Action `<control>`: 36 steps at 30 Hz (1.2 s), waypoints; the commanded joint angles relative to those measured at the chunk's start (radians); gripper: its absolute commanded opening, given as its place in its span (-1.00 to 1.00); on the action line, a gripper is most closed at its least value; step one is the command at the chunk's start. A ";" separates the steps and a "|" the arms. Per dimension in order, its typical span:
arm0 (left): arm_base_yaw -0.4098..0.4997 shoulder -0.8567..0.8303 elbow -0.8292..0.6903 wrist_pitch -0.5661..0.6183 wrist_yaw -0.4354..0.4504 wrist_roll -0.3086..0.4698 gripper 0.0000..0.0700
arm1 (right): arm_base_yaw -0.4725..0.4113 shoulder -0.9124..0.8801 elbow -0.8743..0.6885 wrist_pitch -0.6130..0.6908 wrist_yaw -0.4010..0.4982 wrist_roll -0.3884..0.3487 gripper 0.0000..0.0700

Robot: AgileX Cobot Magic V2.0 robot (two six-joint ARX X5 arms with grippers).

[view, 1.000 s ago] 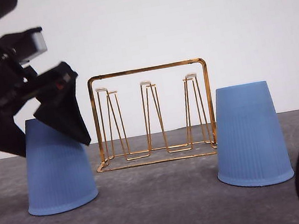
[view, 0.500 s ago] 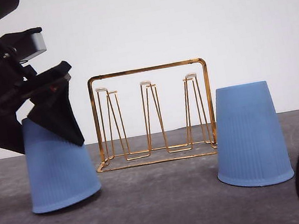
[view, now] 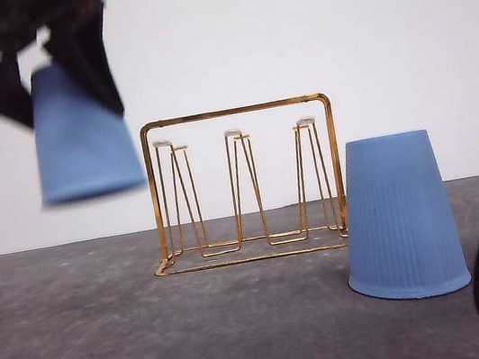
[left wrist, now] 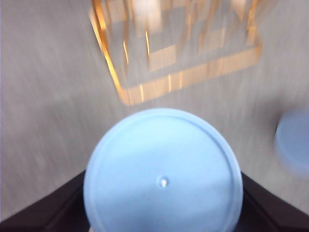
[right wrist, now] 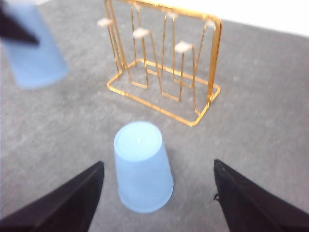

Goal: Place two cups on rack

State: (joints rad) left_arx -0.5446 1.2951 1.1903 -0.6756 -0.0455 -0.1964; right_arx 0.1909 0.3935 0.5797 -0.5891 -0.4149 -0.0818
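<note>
In the front view, one light-blue cup (view: 80,136) is held upside down in the air by the left gripper (view: 51,54), clear of the grey table (view: 246,333) and up to the left of the gold wire rack (view: 245,183). The black fingers (view: 91,57) are closed against the cup's sides near its closed end; the picture there is blurred. The rack is seen standing on the table with its white-tipped prongs bare. The second cup (view: 399,216) is seen mouth-down on the table, just to the right of the rack and nearer the camera.

In the left wrist view, the round closed end of the held cup (left wrist: 163,174) is seen between two dark fingers (left wrist: 53,210), with the blurred rack (left wrist: 178,53) beyond it.

In the right wrist view, the right gripper (right wrist: 157,203) is seen with its fingers (right wrist: 67,203) spread wide and nothing between them. The standing cup (right wrist: 143,166) is seen on the table ahead of them, the rack (right wrist: 164,63) behind it, and the lifted cup (right wrist: 36,46) off to one side.
</note>
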 commanded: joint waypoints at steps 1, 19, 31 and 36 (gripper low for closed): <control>-0.003 0.025 0.067 0.014 -0.013 0.000 0.07 | 0.004 0.003 0.011 0.013 0.004 -0.004 0.31; 0.035 0.406 0.360 0.046 -0.037 0.031 0.10 | 0.004 0.003 0.012 0.013 0.004 -0.004 0.31; 0.035 0.575 0.360 0.063 -0.036 0.026 0.13 | 0.004 0.003 0.012 0.013 0.004 -0.004 0.31; 0.032 0.589 0.360 0.055 -0.036 0.025 0.28 | 0.004 0.003 0.011 0.013 0.004 -0.004 0.31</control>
State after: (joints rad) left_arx -0.5049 1.8545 1.5330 -0.6150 -0.0803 -0.1761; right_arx 0.1907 0.3935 0.5797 -0.5877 -0.4149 -0.0818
